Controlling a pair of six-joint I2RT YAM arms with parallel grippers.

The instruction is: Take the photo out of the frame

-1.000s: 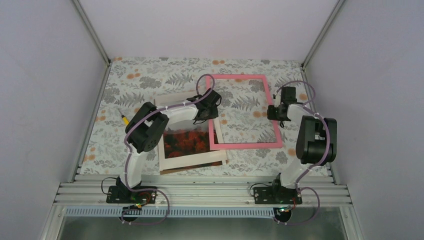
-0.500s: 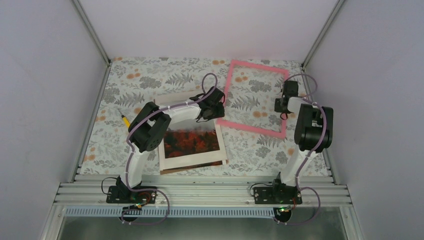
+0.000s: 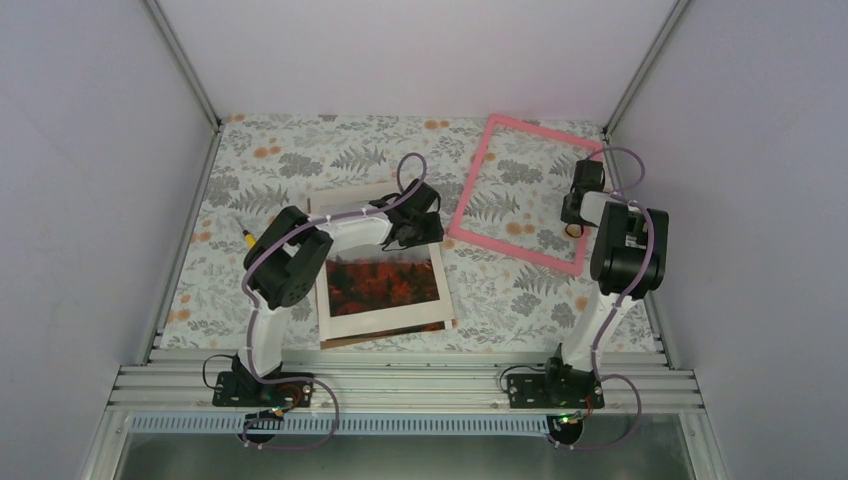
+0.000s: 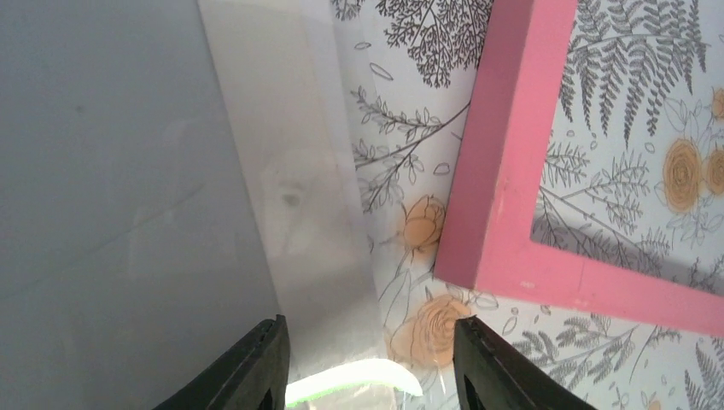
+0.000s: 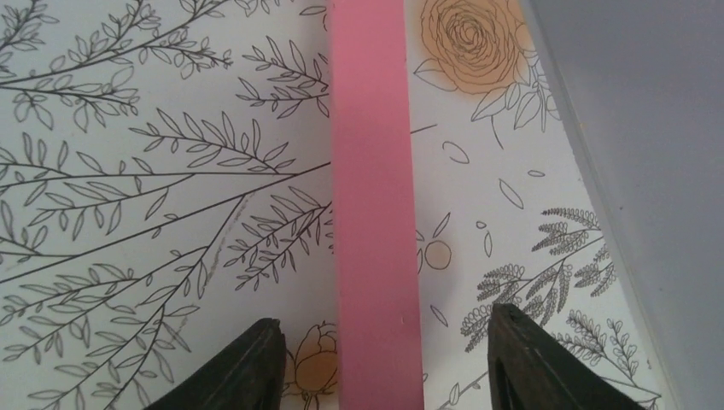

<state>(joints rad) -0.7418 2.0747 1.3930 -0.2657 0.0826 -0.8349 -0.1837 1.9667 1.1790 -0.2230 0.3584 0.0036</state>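
Top external view: the photo (image 3: 385,280) lies on a cream mat (image 3: 385,318), near-left of the pink frame (image 3: 512,253) on the bench (image 3: 300,150). The left fingers (image 4: 260,367) gape empty; the right fingers (image 5: 256,367) gape astride a frame bar, not touching it.

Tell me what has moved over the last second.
The pink frame slid away from the photo toward the far right corner, turning clockwise. The right gripper went with it and is open astride its right bar. The photo, the cream mat and the left gripper barely moved.
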